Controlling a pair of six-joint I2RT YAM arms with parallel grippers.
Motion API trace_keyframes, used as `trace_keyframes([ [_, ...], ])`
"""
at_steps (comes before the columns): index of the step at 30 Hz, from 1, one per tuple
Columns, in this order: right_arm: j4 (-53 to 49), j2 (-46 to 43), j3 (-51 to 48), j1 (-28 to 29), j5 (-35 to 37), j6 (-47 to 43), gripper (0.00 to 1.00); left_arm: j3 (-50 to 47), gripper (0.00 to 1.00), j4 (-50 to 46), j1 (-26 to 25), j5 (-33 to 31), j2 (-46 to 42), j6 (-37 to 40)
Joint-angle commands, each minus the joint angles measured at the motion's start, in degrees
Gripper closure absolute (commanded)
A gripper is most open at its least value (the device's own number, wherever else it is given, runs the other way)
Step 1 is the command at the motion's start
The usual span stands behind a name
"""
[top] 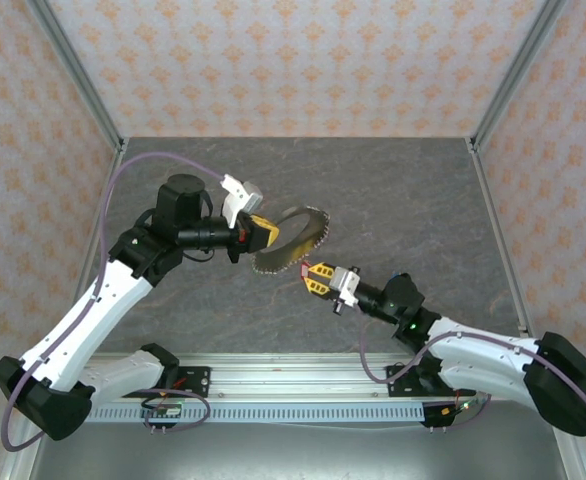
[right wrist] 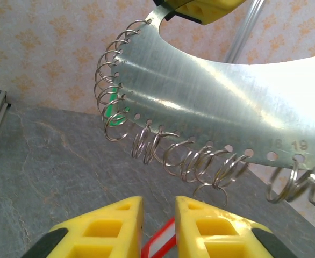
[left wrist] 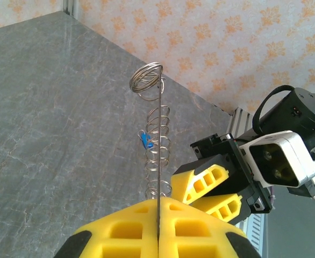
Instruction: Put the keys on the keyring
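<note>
The keyring is a curved silvery metal plate (top: 295, 238) with numbered holes, and several split wire rings (right wrist: 198, 161) hang along its edge. My left gripper (top: 271, 233) is shut on the plate and holds it in the air. In the left wrist view the plate shows edge-on (left wrist: 160, 156) between my closed pads (left wrist: 190, 226). A blue tag (left wrist: 144, 141) and a green tag (right wrist: 112, 111) hang among the rings. My right gripper (right wrist: 158, 215) sits just below the ringed edge, with the red-tagged key (right wrist: 160, 243) between its fingers. The metal keys themselves are hidden.
The grey stone-patterned table (top: 393, 200) lies under both arms. Patterned walls and aluminium posts (top: 78, 70) fence it at the back and sides. The right arm's wrist camera and yellow fingers (left wrist: 214, 185) crowd close to the plate.
</note>
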Motion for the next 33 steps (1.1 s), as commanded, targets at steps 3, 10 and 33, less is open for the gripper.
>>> trace_keyframes([
  [3,5.76,2.09,2.40,0.88,0.77,0.45,0.78,2.92,1.00,-0.86,-0.79,-0.09,-0.39,1.41],
  [10,5.38,3.12,3.83,1.24,-1.22,-0.91,0.78,3.58,1.00,-2.11,-1.02,-1.37,-0.47,1.12],
  [33,-1.46,-0.25,3.89,1.42,-0.23,-4.65,0.76,4.52,1.00,-3.18,-1.63,-2.67,-0.31,1.32],
])
